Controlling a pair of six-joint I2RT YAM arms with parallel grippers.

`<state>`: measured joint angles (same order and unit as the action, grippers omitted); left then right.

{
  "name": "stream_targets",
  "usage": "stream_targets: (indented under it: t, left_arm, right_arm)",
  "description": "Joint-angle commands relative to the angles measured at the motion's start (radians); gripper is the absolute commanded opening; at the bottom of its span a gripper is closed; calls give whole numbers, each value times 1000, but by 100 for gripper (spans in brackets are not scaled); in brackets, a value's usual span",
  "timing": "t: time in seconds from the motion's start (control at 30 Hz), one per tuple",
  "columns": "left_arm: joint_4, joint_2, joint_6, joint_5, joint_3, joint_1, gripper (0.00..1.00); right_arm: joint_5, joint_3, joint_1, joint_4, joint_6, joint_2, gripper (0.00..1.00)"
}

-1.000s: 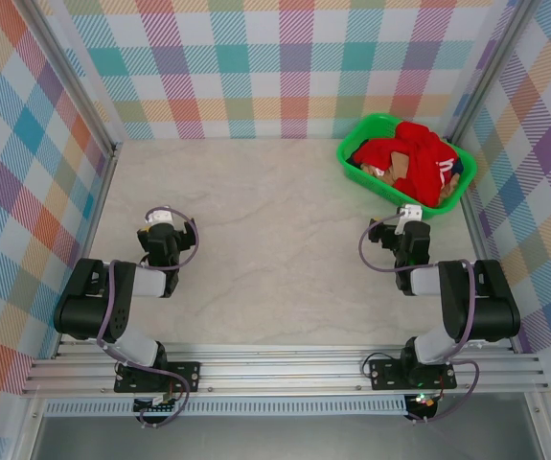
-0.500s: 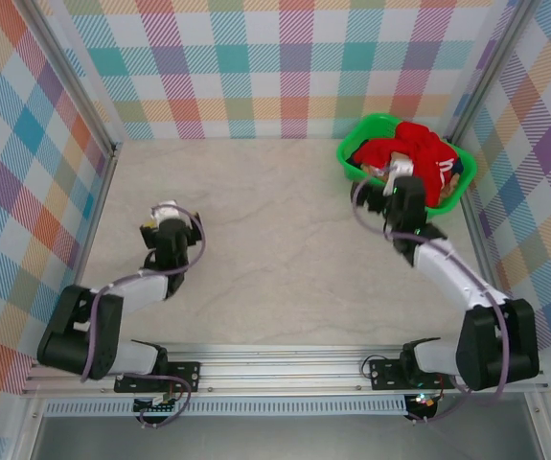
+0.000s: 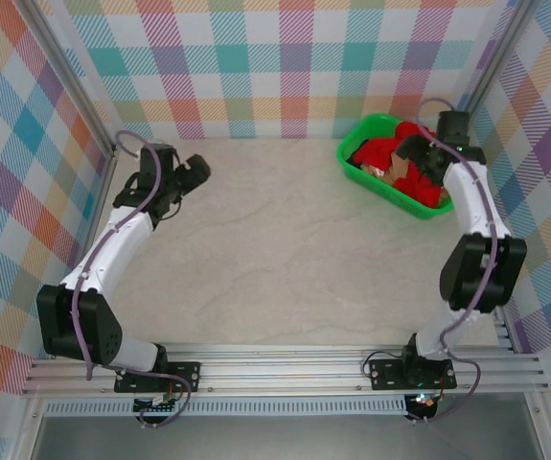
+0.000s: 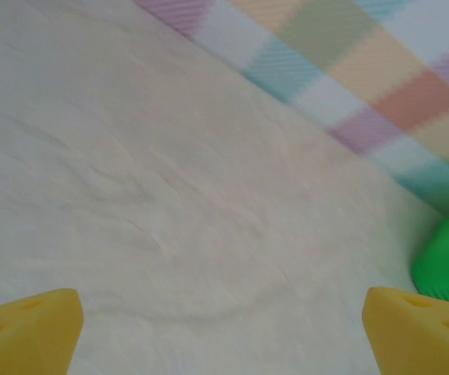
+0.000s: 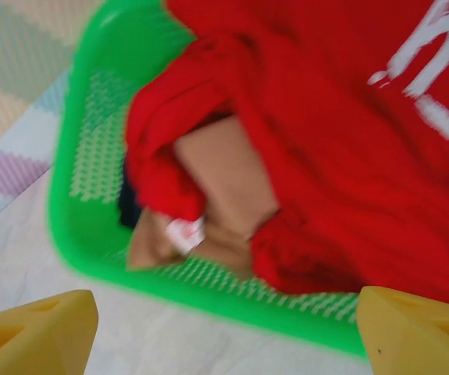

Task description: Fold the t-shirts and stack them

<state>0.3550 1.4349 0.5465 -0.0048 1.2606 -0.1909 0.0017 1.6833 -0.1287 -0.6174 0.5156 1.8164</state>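
Observation:
The t-shirts lie crumpled together in a green basket (image 3: 428, 206) at the back right. The bright red shirt (image 5: 326, 141) is on top, with white print showing and a small white label (image 5: 185, 233) at its fold. A tan shirt (image 5: 224, 172) pokes out under it. A sliver of dark navy cloth (image 5: 128, 205) shows at the basket's wall. My right gripper (image 3: 415, 153) hovers over the basket, open (image 5: 224, 332), touching no cloth. My left gripper (image 3: 196, 171) is open (image 4: 224, 336) above bare table at the back left.
The basket's green rim (image 5: 208, 301) runs just in front of my right fingertips, and its edge (image 4: 447, 262) shows at the far right of the left wrist view. Checked walls close the table (image 3: 275, 249) at the back and both sides.
Both arms have reached away from their bases. The right gripper moved up from beside the basket to over it. The left gripper swung to the back left corner.

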Motion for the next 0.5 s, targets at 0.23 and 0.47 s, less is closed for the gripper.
stream_targets:
  t: [0.23, 0.47]
  left_arm:
    - [61, -80, -14, 253, 145, -64, 90]
    - [99, -122, -7, 255, 158, -78, 87]
  right_arm:
    - [-149, 455, -74, -164, -13, 398, 79]
    - [-105, 688, -80, -258, -25, 583, 59]
